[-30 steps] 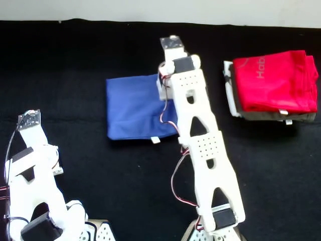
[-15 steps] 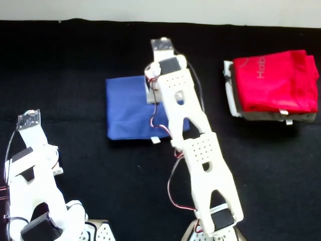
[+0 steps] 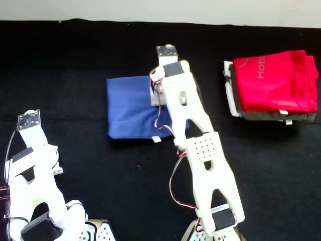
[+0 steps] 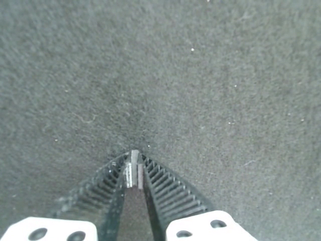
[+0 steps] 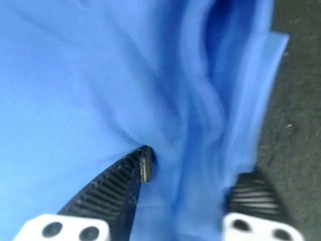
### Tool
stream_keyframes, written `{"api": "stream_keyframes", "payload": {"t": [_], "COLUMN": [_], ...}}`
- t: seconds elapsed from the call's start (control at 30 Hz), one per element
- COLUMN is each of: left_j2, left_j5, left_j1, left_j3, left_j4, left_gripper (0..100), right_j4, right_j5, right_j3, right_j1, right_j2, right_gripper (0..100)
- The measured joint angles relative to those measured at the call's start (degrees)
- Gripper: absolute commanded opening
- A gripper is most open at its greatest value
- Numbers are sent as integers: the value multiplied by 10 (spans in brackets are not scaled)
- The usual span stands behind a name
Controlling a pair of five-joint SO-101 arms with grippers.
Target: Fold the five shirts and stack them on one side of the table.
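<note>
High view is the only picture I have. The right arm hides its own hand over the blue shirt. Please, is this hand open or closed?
Observer: Open. In the right wrist view the right hand is spread, with a raised fold of the blue shirt between its two sides.
Operator: Does it touch the cloth?
Observer: Yes. One toothed finger presses into the fabric. The other is blurred and sits near the shirt's edge, beside the black table.
Operator: And the left hand?
Observer: In the left wrist view the left hand is shut on nothing, pointing at bare table.
</note>
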Motion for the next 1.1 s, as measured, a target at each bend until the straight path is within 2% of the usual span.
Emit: {"api": "stream_keyframes", "payload": {"t": [0.23, 0.47, 0.8, 0.97, 1.1], "left_j2": [0, 0, 0, 0, -1], "left_j5": [0, 0, 0, 0, 0], "left_j1": [0, 0, 0, 0, 0], "left_j3": [1, 1, 2, 2, 3], "left_j4": [0, 0, 0, 0, 0], "left_gripper": [12, 12, 11, 11, 11], "right_j4": [66, 75, 75, 75, 42], "right_j5": [33, 84, 166, 207, 235], "right_j3": [-82, -131, 53, 121, 156], "right_j1": [65, 156, 228, 302, 346], "right_j2": [7, -45, -330, -347, -295], "right_gripper": [5, 5, 5, 5, 5]}}
